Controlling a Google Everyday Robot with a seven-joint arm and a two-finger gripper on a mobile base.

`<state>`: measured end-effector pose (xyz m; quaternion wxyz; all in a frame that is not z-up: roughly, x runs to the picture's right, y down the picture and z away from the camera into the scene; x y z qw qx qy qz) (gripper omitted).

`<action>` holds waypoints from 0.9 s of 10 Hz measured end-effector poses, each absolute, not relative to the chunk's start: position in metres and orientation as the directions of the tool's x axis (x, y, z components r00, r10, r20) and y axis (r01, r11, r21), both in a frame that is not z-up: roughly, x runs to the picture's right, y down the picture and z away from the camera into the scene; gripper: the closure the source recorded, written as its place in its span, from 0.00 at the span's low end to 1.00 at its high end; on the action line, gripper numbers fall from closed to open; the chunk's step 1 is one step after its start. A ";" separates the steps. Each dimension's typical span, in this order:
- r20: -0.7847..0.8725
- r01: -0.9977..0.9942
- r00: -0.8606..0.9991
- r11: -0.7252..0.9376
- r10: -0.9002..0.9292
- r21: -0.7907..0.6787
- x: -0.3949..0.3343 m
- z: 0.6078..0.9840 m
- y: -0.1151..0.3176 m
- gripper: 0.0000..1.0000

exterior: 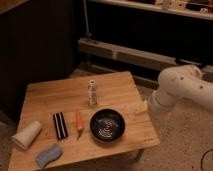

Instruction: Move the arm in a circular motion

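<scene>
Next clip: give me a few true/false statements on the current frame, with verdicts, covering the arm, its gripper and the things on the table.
1. The arm enters from the right of the picture. True.
2. The gripper is inside the black bowl. False: it is by the right edge of the wooden table, to the right of the bowl and apart from it.
3. The small bottle stands upright on the table. True.
4. The carrot lies in the bowl. False: it lies on the table, between the black block and the bowl.
5. The blue sponge lies near the table's front left corner. True.
</scene>
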<state>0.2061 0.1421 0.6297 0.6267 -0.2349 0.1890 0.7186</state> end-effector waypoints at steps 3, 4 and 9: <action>-0.572 -0.995 0.008 -0.049 0.820 -0.084 0.171 0.591 0.181 0.20; -0.573 -0.994 0.056 -0.010 0.818 -0.113 0.153 0.583 0.189 0.20; -0.540 -0.912 0.387 0.224 0.747 -0.344 0.004 0.565 0.209 0.20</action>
